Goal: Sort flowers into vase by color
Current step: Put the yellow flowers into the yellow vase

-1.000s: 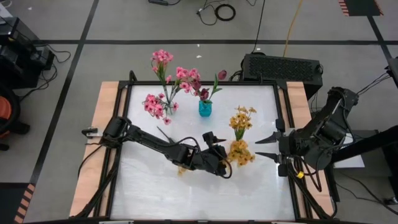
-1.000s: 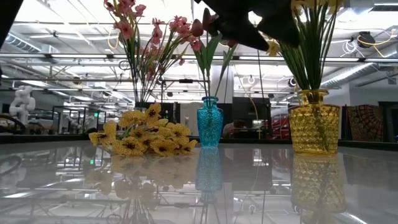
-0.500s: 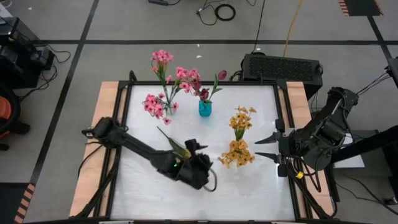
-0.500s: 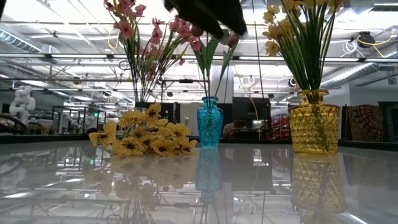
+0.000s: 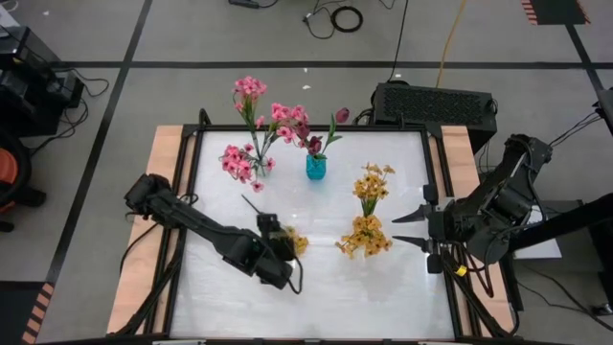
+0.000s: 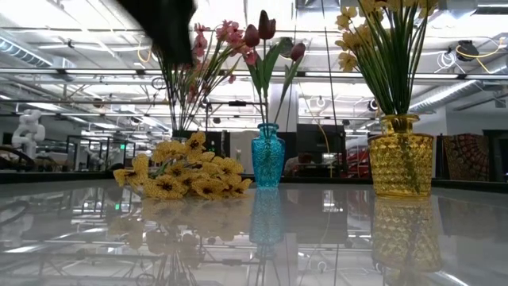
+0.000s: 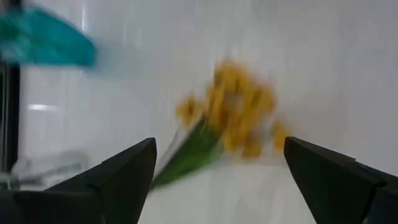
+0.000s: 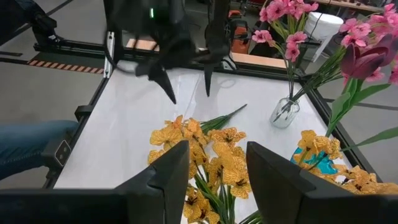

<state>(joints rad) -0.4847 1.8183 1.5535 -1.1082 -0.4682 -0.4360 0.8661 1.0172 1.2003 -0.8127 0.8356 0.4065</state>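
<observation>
A single yellow flower spray [image 5: 290,241] lies flat on the white table, its green stem [image 8: 227,116] pointing far-left. My left gripper [image 5: 270,228] hangs open above it, fingers pointing down with nothing between them [image 7: 219,146]. A bunch of yellow flowers [image 5: 367,236] stands in a yellow vase right of centre. My right gripper [image 5: 407,228] waits open beside that bunch, touching nothing. Pink flowers stand in a clear vase [image 8: 283,113], and dark magenta blooms in a teal vase [image 5: 315,169].
Wooden side rails [image 5: 158,220] and a black frame border the white table top [image 5: 316,297]. A black box [image 5: 436,103] sits behind the far right corner. The three vases stand along the far half; the near half shows bare white surface.
My left gripper has swung from beside the yellow bunch toward the table's left edge, sinking a little and tipping its fingers downward, still open. The single yellow spray, earlier covered by the arm, now shows beneath the gripper.
</observation>
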